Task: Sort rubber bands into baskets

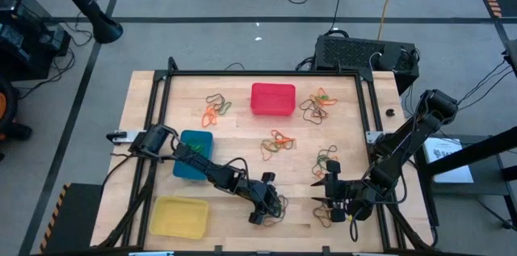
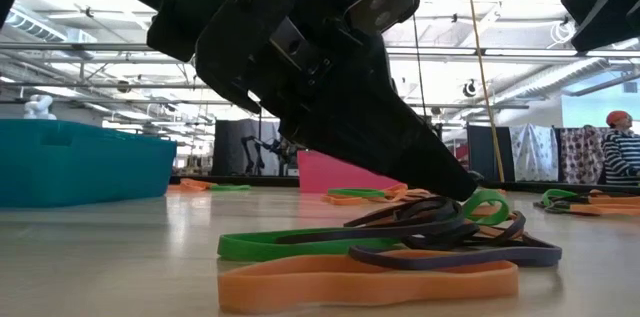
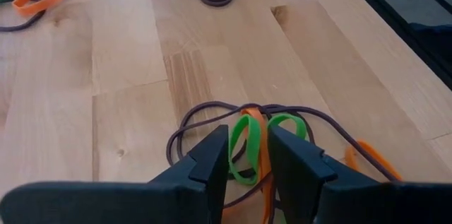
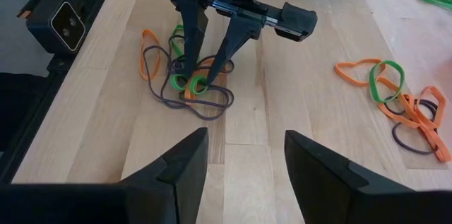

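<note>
My left hand (image 1: 266,199) is lowered onto a small tangle of rubber bands (image 3: 247,139) near the front edge of the counter (image 1: 242,139), between the yellow basket (image 1: 179,216) and my right hand (image 1: 329,191). In the left wrist view its two fingers (image 3: 205,164) stand partly apart with a green band (image 3: 244,150) and an orange band (image 3: 256,132) looped up between them; the fingertips straddle these bands, but I cannot tell whether they are pinched or only lying in the gap. A dark band (image 3: 205,121) circles the same tangle and lies flat on the wood. In the right wrist view the same left hand (image 4: 200,75) shows with its fingertips down in the pile. My right hand (image 4: 246,155) hovers near the front right of the counter with its fingers spread and nothing between them. The blue basket (image 1: 194,154) sits just behind the yellow one on the left side, partly under my left arm. The red basket (image 1: 272,98) stands at the back centre. Further clusters of bands lie loose on the counter: one left of the red basket (image 1: 216,109), one right of it (image 1: 317,104), one at the centre (image 1: 279,143) and one toward the right (image 1: 325,159).
</note>
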